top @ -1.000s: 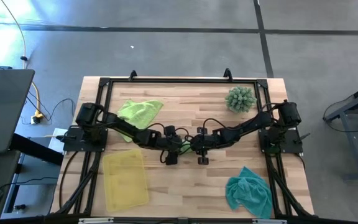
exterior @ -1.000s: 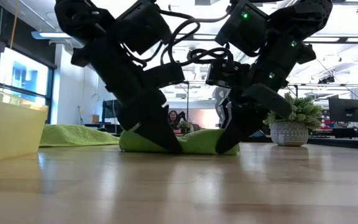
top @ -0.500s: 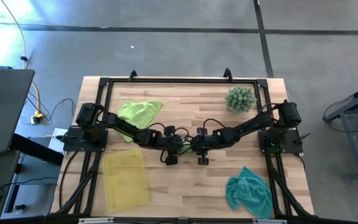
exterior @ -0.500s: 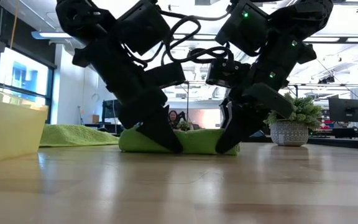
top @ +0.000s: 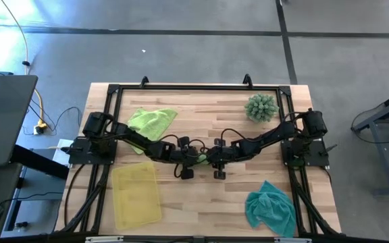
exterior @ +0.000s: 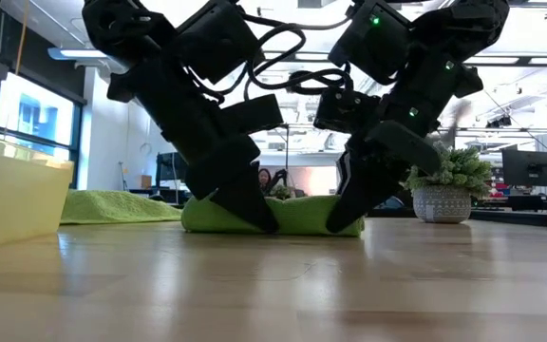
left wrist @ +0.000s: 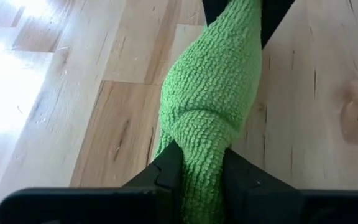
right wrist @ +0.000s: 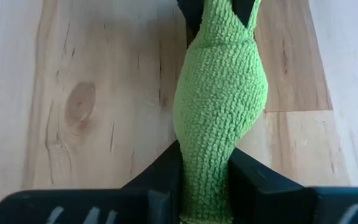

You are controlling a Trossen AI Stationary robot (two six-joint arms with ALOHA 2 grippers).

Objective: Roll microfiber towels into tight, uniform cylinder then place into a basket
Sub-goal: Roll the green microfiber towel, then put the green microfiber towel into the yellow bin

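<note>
Wooden table (top: pixel 201 202), butcher-block top, black frame around it; grey floor beyond, an office behind in the low view.

My left gripper (left wrist: pixel 197 163) and right gripper (right wrist: pixel 205 163) are both at the table's middle, down at the surface, facing each other. Between them lies the rolled lime green towel (exterior: pixel 292 215), flat on the wood. Left fingers (left wrist: pixel 163 168) are clamped on one end of the roll, right fingers (right wrist: pixel 253 177) are clamped on the other end; the cloth is pinched narrow at each grip and bulges between.

Second lime green towel (top: pixel 151 120) lies loose and unrolled near the far left corner. Teal towel (top: pixel 270 207) sits crumpled at the near right corner. Yellow basket (top: pixel 136 194) sits at the near left edge; looks empty, though its translucent floor makes that hard to confirm from above.

Spiky green plant (top: pixel 261 107) in a pot stands at the far right corner, well apart from both arms.

Someone sits far back in the room (exterior: pixel 264 179), tiny in the low view.
</note>
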